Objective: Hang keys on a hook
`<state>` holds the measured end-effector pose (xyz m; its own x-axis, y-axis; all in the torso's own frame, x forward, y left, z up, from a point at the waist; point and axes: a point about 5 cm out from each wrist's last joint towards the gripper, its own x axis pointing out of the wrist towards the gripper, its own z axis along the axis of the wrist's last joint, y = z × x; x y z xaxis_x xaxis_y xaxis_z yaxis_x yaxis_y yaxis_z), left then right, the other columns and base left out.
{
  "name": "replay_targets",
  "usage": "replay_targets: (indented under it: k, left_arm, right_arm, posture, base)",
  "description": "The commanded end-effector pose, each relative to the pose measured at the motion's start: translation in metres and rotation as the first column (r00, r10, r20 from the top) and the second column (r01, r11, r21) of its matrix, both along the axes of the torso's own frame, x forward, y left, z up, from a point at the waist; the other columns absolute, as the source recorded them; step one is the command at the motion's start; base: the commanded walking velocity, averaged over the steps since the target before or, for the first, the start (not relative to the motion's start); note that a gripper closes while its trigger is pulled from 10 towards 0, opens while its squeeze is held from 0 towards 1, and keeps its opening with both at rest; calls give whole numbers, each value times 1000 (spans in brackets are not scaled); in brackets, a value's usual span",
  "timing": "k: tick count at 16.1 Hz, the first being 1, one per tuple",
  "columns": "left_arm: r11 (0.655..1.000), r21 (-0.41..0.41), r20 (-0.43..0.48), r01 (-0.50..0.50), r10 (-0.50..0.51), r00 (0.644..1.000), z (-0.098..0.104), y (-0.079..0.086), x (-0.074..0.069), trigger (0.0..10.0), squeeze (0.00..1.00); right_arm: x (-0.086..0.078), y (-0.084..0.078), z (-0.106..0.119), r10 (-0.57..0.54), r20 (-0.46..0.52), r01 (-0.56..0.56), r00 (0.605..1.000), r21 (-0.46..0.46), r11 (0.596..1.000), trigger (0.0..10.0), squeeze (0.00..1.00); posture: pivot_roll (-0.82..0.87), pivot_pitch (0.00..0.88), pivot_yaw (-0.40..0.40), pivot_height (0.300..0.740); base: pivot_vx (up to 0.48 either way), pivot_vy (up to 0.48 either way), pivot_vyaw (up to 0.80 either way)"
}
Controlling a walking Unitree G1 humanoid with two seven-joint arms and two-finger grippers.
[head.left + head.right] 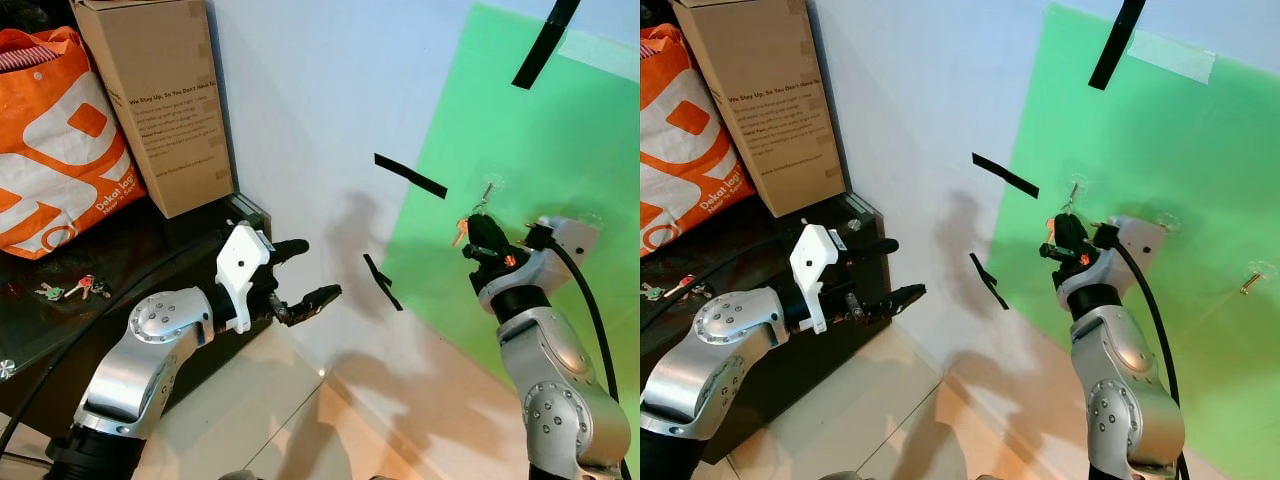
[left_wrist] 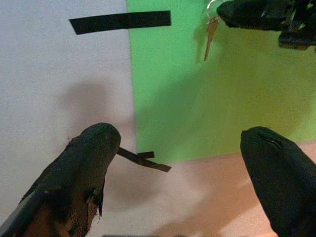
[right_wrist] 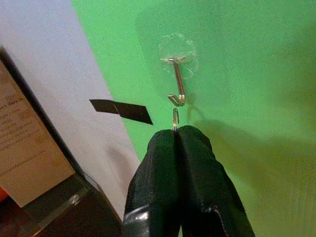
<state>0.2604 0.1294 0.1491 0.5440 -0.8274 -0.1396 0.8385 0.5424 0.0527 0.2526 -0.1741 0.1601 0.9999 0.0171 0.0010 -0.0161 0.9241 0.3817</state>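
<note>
Right gripper (image 3: 176, 132): we see its two black fingers pressed together, pinching a thin metal key ring (image 3: 175, 119) that stands up from between the tips. Hook (image 3: 177, 84): metal, on a clear round pad stuck to the green sheet (image 3: 256, 74), its curved end just beyond the ring, apart from it. Black tape strip (image 3: 121, 110): across the sheet's edge onto the white wall (image 3: 64, 74). Cardboard box (image 3: 24, 158): beside the wall.

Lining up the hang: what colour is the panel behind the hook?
Bright green panel, clearest in the right wrist view behind the hook.
</note>
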Motion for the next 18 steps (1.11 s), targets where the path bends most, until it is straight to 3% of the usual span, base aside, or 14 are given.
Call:
replay_targets:
  k: [1,8,14,18]
  left_arm:
    - [999,-2,0,54,-54,999,9,-1,-1,10000,0]
    - [985,38,-24,168,-167,986,16,7,-1,10000,0]
    - [966,26,-58,258,-256,965,20,5,-3,10000,0]
    - [964,27,-50,264,-263,964,21,5,-3,10000,0]
  right_arm:
    - [-2,-3,5,-10,20,9,1000,26,1000,10000,0]
    - [1,0,13,16,70,-21,997,70,997,10000,0]
    - [4,1,19,25,107,-34,994,85,996,10000,0]
    - [2,5,12,59,64,-63,996,55,996,10000,0]
  posture:
    - [-25,0,-42,740]
    - [-25,0,-39,740]
    - [-22,0,-39,740]
    - [-20,0,-40,740]
  base:
    - [0,0,0]
    - [0,0,0]
    - [0,0,0]
    - [0,0,0]
